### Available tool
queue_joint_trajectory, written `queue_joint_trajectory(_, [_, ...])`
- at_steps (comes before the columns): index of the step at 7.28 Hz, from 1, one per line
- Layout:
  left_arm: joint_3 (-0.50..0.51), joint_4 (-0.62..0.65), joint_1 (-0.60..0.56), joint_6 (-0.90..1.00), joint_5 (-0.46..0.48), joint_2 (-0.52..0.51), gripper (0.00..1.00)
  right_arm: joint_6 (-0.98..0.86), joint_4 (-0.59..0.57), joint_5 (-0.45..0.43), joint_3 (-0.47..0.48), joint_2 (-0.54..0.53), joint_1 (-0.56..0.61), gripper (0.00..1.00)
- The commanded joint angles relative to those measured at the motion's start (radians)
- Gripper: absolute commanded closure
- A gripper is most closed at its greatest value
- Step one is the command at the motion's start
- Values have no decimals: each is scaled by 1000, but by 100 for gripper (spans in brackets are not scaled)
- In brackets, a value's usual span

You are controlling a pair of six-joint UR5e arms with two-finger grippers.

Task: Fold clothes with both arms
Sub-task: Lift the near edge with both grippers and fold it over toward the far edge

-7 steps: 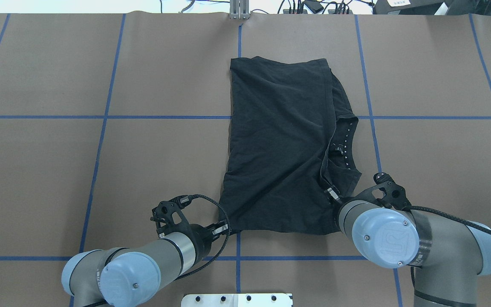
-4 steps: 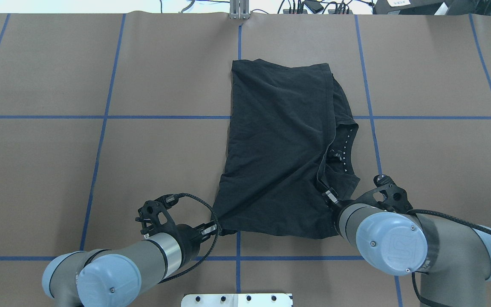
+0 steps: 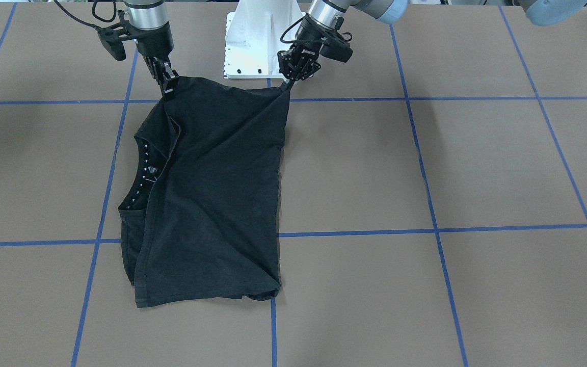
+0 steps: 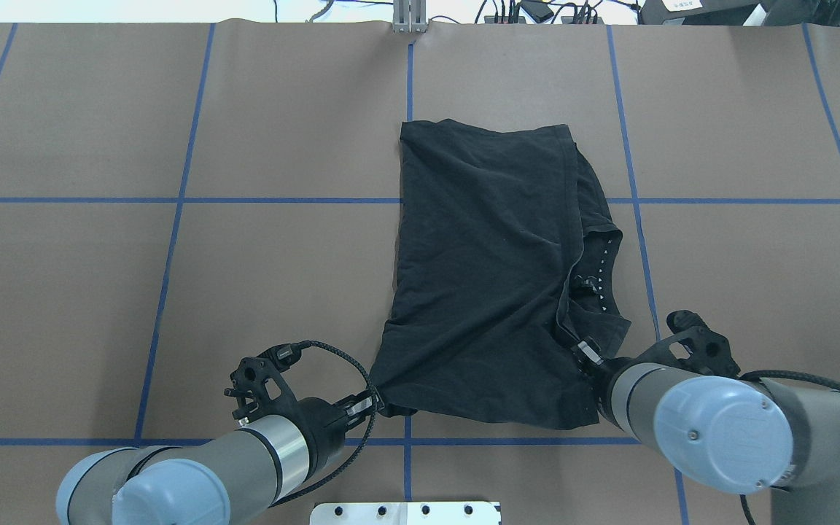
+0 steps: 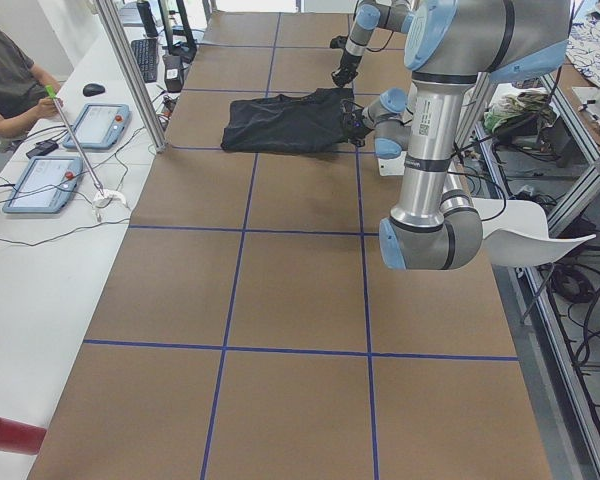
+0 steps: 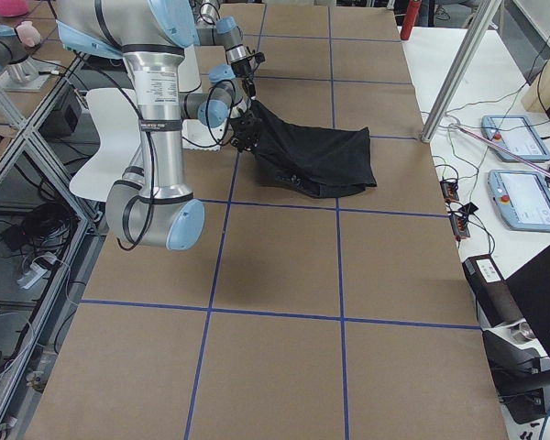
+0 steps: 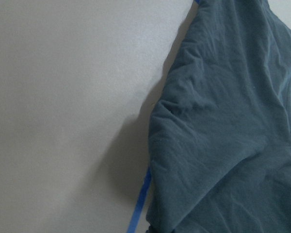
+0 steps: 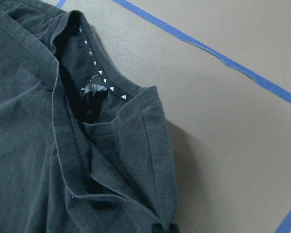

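Note:
The black T-shirt (image 4: pixel 493 270) lies folded lengthwise on the brown table, its collar (image 4: pixel 599 266) with small white triangles showing at the right edge. My left gripper (image 4: pixel 372 403) is shut on the shirt's near left corner, which it holds slightly raised. My right gripper (image 4: pixel 586 354) is shut on the near right corner, just below the collar. From across the table, the T-shirt (image 3: pixel 217 193) hangs taut between the left gripper (image 3: pixel 288 84) and the right gripper (image 3: pixel 167 89). The right wrist view shows the collar (image 8: pixel 99 80) and the hem fold close up. Only shirt cloth (image 7: pixel 233 136) and table show in the left wrist view.
The white mounting pedestal (image 4: pixel 405 512) stands at the near table edge between the arms. Blue tape lines (image 4: pixel 172 200) grid the table. A metal post (image 4: pixel 410 18) rises at the far edge. A person (image 5: pixel 10 75) sits by tablets (image 5: pixel 95 125) beyond the far side.
Both grippers have pulled back toward the robot's base, dragging the T-shirt nearer. The shirt's far edge has slid toward the robot. The left gripper has also risen.

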Motion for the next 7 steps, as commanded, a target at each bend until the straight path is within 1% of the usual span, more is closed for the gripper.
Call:
queue_joint_trajectory(1, [-74, 10, -21, -4, -5, -12, 100, 0, -1, 53, 58, -20, 46, 100])
queue_joint_trajectory(2, [-65, 13, -96, 13, -10, -37, 100, -3, -1, 140, 48, -6, 111, 100])
queue_joint_trajectory(3, [-52, 14, -183, 34, -63, -57, 100, -79, -1, 179, 28, 32, 189, 100])
queue_joint_trajectory(4, [20, 14, -266, 40, -146, -113, 100, -144, -3, 259, -36, 87, 290, 100])
queue_joint_trajectory(5, [122, 10, -321, 42, -160, -188, 100, -185, -1, 346, -154, 186, 387, 100])
queue_joint_trajectory(6, [199, 5, -361, 42, -163, -240, 100, -250, -1, 376, -252, 256, 443, 100])
queue_joint_trajectory(7, [261, 0, -397, 40, -186, -267, 100, -331, 0, 385, -321, 291, 489, 100])
